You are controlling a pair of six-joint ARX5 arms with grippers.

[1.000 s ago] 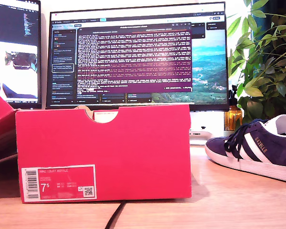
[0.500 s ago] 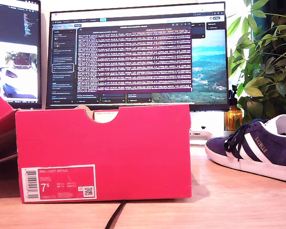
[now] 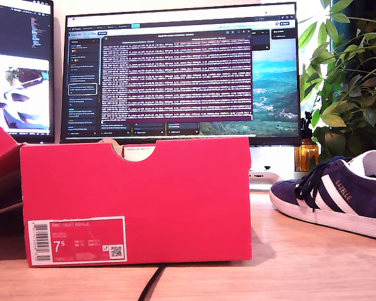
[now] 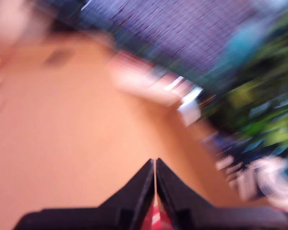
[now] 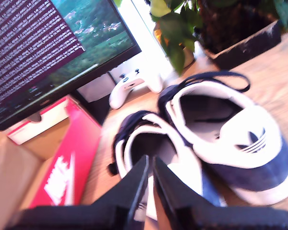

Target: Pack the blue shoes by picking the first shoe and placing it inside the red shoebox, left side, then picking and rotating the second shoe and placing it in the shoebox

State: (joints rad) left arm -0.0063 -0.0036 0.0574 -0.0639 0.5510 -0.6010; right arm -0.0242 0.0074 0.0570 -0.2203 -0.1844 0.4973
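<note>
Navy blue shoes [image 5: 221, 139] lie side by side beside the open red shoebox [image 3: 138, 200].

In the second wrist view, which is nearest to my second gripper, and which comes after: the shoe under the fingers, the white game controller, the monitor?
1. The shoe under the fingers, directly below my second gripper.
2. The white game controller, on the table past that shoe, near the monitor's foot.
3. The monitor, standing behind the controller, farthest.
</note>
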